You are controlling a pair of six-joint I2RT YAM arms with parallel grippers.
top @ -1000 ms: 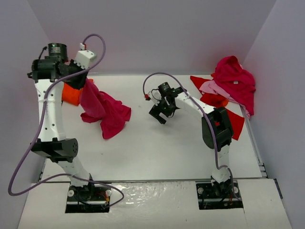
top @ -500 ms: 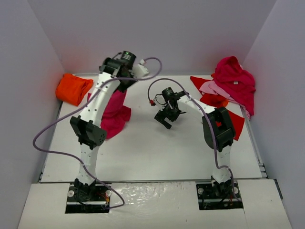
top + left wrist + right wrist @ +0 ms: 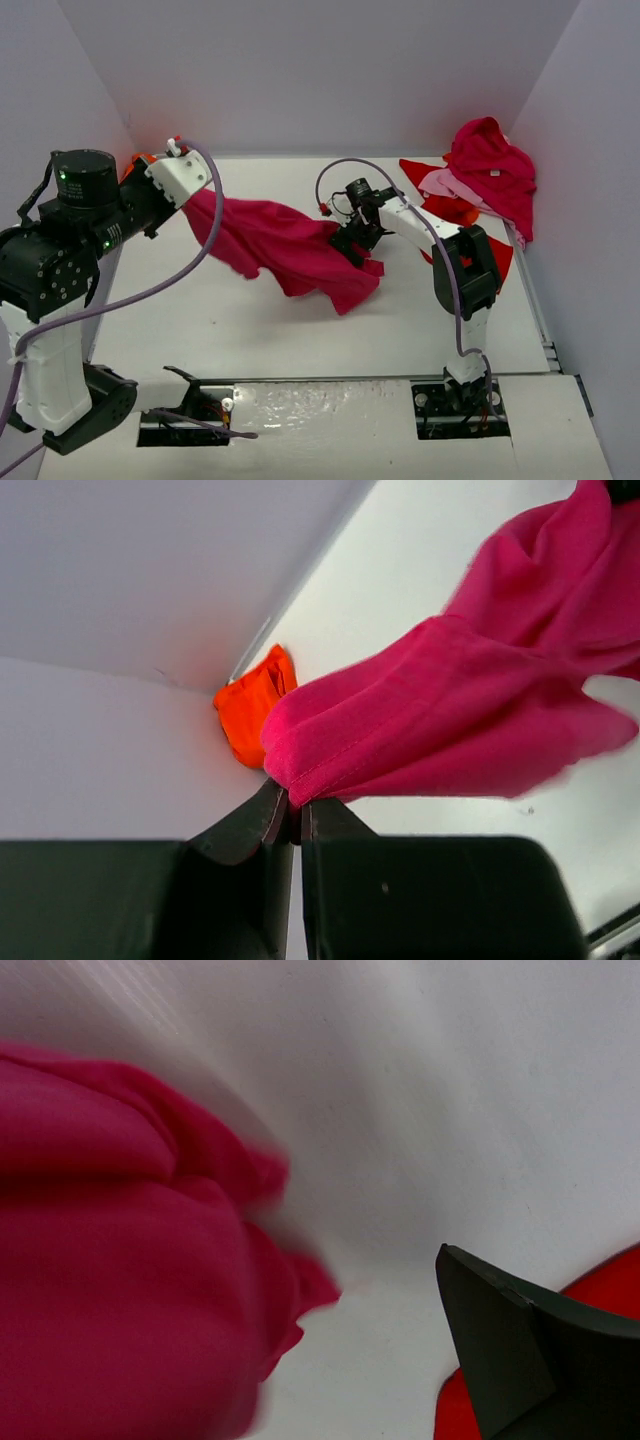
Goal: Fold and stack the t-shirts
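Two grippers in view; left gripper (image 3: 292,818) has its jaws pressed together, pinching the hemmed edge of a magenta t-shirt (image 3: 450,710), cloth bunched right at the fingertips; in the top view the shirt hangs from that pinch at centre left and slopes down to the right, its lower end resting on the white table (image 3: 300,320) mid-frame; right gripper (image 3: 354,240) has its jaws spread wide at the shirt's right end, nothing clamped; its wrist view shows one dark finger (image 3: 515,1360) at lower right and blurred magenta cloth at left, apart from it; contact with the cloth, cannot tell; orange t-shirt (image 3: 252,712) bundled in the far left corner against the wall; heap at upper right of the top view: second magenta t-shirt (image 3: 490,160) on top, light pink t-shirt (image 3: 448,184) under it, red t-shirt (image 3: 502,262) spread beneath on the table.
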